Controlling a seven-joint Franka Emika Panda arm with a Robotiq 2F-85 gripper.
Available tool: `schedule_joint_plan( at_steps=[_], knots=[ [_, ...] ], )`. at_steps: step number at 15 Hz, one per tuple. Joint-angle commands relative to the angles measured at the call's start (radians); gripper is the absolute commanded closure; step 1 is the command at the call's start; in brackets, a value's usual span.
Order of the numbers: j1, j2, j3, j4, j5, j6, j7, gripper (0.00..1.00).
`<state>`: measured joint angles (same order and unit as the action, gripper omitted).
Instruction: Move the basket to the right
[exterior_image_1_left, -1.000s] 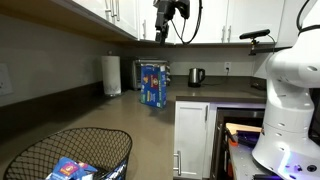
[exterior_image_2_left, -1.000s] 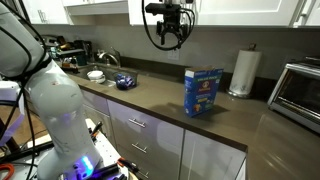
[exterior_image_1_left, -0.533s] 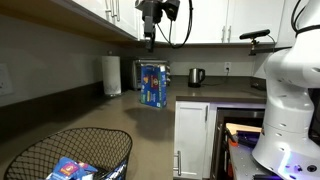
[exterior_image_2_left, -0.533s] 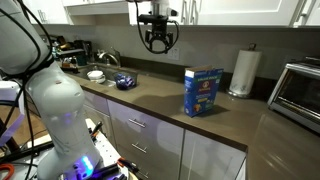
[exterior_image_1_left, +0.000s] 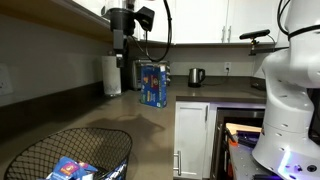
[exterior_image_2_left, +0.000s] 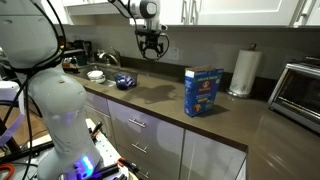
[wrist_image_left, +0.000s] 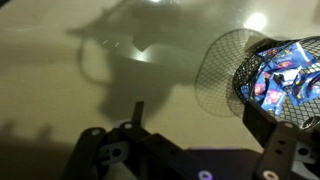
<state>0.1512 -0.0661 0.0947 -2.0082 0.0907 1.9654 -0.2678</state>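
Note:
The basket is a round bowl of black wire mesh with blue-and-white packets inside. It fills the near left corner in an exterior view (exterior_image_1_left: 95, 145) and sits small on the dark counter near the sink in an exterior view (exterior_image_2_left: 124, 80). In the wrist view it lies at the right edge (wrist_image_left: 222, 70). My gripper (exterior_image_2_left: 151, 52) hangs open and empty above the counter, a little to one side of the basket and not touching it. It also shows in an exterior view (exterior_image_1_left: 119, 52). In the wrist view its fingers (wrist_image_left: 200, 118) are spread, with bare counter between them.
A blue box (exterior_image_2_left: 203, 90) stands upright on the counter, also seen in an exterior view (exterior_image_1_left: 152, 85). A paper towel roll (exterior_image_2_left: 241, 72), a kettle (exterior_image_1_left: 196, 76), a sink with dishes (exterior_image_2_left: 95, 73) and an oven (exterior_image_2_left: 300, 95) line the counter. Cabinets hang overhead.
The arm has swung along the counter away from the blue box toward the basket and has come lower. The gripper stays open. The basket has not moved.

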Motion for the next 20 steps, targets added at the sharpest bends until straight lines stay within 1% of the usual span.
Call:
schedule_joint_plan(
  at_steps=[1,3,5,7,10,11,13,16,17,19,20],
  knots=[
    [-0.007,0.014,0.011,0.010,0.001,0.003,0.000,0.00],
    [-0.007,0.022,0.012,0.017,0.001,0.003,0.000,0.00],
    [0.007,0.025,0.028,-0.014,0.023,0.036,0.026,0.00],
    [0.024,-0.002,0.055,-0.080,0.014,0.065,0.074,0.00],
    [0.058,-0.029,0.097,-0.179,0.067,0.161,0.156,0.00],
    [0.068,-0.028,0.107,-0.196,0.091,0.191,0.172,0.00],
    [0.089,-0.010,0.128,-0.231,0.137,0.300,0.203,0.00],
    [0.097,0.058,0.138,-0.201,0.153,0.428,0.219,0.00],
    [0.096,0.084,0.136,-0.181,0.156,0.452,0.212,0.00],
    [0.092,0.129,0.133,-0.151,0.158,0.481,0.204,0.04],
    [0.088,0.150,0.131,-0.137,0.162,0.484,0.197,0.03]
  ],
)
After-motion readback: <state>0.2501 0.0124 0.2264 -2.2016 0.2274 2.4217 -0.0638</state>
